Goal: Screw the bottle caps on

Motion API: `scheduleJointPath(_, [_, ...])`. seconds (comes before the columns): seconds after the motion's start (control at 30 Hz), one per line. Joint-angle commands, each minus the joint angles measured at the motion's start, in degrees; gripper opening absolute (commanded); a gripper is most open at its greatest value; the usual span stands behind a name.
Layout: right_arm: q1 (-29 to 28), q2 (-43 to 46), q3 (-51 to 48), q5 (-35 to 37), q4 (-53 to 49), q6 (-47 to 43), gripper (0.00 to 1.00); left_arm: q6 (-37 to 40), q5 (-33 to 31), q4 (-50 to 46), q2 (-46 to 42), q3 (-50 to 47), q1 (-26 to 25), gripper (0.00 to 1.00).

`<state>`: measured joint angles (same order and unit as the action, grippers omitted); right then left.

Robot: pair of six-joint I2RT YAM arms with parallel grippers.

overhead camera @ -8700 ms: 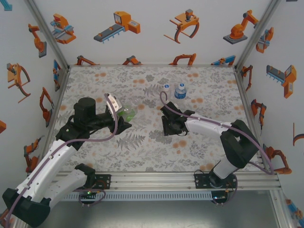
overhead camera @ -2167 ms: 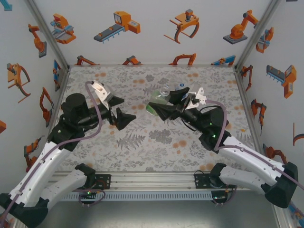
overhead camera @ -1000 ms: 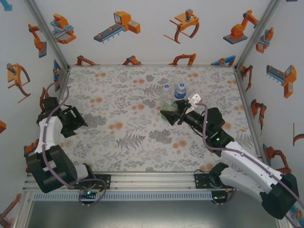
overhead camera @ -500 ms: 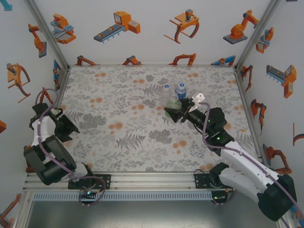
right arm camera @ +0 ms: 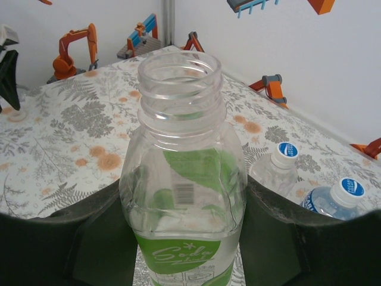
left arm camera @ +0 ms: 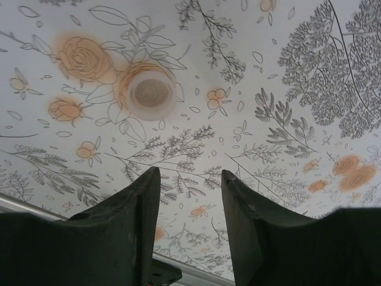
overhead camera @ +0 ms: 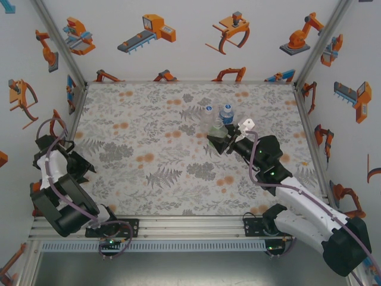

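Green-label bottle (right arm camera: 181, 179) uncapped, clamped upright in right gripper (right arm camera: 184, 232); left gripper (left arm camera: 190, 196) jaws narrowly apart, empty, near loose cap (left arm camera: 150, 95).

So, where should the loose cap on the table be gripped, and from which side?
Best grip the cap by its round side wall, coming straight down: it lies flat and low on the table, so only its sides offer a hold.

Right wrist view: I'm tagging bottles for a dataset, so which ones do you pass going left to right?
green-label bottle → colourless bottle → blue bottle
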<state>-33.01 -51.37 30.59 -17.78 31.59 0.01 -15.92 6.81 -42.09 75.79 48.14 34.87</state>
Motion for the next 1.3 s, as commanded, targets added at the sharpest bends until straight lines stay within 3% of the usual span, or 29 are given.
scheduleJointPath(0.0, [0.4,1.3,-0.9,1.5,2.2,-2.3,0.27,-1.5,-0.7,0.4,-0.6,-0.4,2.0,0.43])
scheduleJointPath(0.17, [0.4,1.2,-1.1,2.8,2.1,-3.6,0.27,-1.7,4.8,3.8,5.4,1.6,2.7,0.36])
scheduleJointPath(0.9, [0.2,1.1,-3.0,4.5,3.2,-4.2,0.26,0.8,-3.3,7.1,15.7,4.1,0.1,0.27])
scheduleJointPath(1.27, [-0.1,1.1,-3.2,5.2,3.8,-4.4,0.25,1.4,-3.3,6.7,17.3,5.3,-2.8,0.06])
